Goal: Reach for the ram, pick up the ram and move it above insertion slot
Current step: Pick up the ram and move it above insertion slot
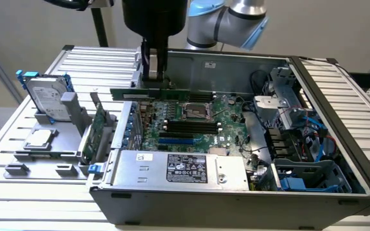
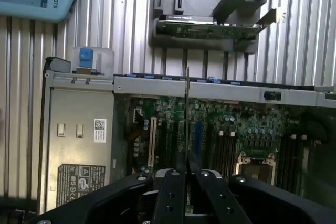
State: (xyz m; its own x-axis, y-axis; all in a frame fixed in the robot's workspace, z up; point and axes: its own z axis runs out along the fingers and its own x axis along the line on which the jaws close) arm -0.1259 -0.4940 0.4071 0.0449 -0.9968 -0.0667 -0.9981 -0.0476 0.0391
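The tool (image 1: 152,77) is clenched on one ram (image 1: 148,93), holding it edge-down above the motherboard (image 1: 191,120) inside the open computer case (image 1: 313,96). Four black insertion slots (image 1: 189,126) lie parallel on the motherboard, below and toward the exterior view's right of the ram, beside one blue slot (image 1: 179,141).

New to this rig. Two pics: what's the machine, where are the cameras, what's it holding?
A robot arm works over an open computer case on a slatted table. The exterior view looks from off the arm; the wrist view looks down past the gripper from the wrist. The gripper is shut on the ram, a thin green memory stick, seen edge-on in the wrist view, held above the motherboard. The black insertion slots lie below, empty. A hard drive and an expansion card stand in holders beside the case.
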